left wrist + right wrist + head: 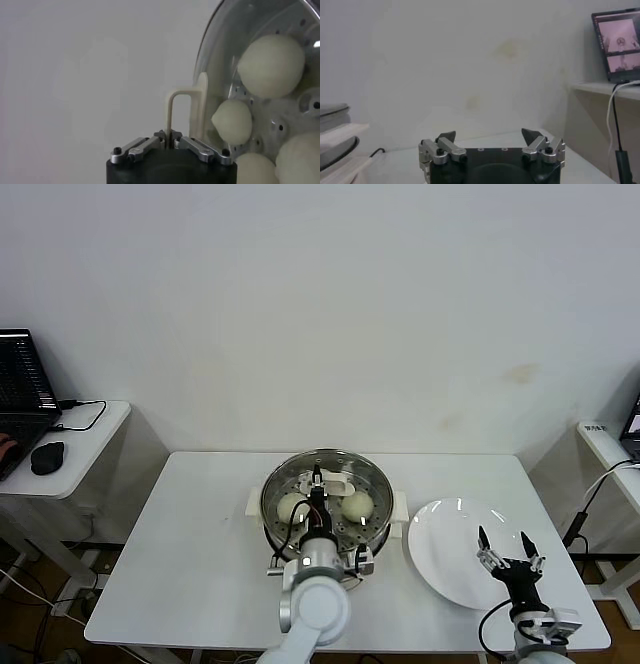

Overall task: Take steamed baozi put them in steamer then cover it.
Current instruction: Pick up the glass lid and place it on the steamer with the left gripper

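Left wrist view: 4 smooth cream-white baozi (270, 65) under the round clear glass cover (235, 35); head view shows only 2. Cover sits on the round stainless-steel steamer (325, 504), centre of white worktop (200, 544). Left gripper (318, 480) pinches the cover's cream handle (187, 107) from 6 o'clock. Right gripper (507, 546) spread, over the flat white plate (450, 554) at 3 o'clock.
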`<control>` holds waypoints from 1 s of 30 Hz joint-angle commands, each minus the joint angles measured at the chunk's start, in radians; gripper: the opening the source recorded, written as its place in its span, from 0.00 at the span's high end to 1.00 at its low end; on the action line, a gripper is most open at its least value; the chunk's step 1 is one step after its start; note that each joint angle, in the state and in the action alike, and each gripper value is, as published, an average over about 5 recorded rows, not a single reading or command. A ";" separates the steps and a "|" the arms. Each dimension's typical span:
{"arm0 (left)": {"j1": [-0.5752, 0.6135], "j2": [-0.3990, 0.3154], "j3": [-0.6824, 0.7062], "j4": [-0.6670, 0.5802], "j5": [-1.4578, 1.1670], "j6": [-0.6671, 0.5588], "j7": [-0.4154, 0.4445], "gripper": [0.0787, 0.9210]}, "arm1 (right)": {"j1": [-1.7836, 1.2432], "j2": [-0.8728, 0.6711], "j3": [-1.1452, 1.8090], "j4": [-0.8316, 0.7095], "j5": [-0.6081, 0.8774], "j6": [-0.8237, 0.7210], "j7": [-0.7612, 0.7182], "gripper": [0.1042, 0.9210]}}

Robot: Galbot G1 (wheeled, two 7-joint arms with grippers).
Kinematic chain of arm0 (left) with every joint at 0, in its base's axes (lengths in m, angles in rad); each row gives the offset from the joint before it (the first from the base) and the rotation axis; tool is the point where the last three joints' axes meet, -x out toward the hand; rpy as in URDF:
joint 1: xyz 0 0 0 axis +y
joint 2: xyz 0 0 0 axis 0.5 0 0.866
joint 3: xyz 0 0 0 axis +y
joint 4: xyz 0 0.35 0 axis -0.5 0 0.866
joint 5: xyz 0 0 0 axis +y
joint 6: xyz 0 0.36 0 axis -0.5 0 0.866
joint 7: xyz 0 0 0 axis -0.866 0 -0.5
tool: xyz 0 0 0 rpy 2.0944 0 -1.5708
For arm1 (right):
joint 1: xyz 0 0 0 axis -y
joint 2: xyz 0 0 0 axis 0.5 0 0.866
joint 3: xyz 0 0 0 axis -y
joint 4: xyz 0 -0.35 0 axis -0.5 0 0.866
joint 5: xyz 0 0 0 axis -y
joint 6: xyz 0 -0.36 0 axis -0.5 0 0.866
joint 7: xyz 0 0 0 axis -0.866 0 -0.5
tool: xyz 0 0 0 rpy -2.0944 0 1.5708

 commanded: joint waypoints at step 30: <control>0.093 0.037 0.042 -0.188 -0.026 -0.026 0.023 0.40 | -0.003 0.001 0.003 0.002 -0.002 -0.003 -0.001 0.12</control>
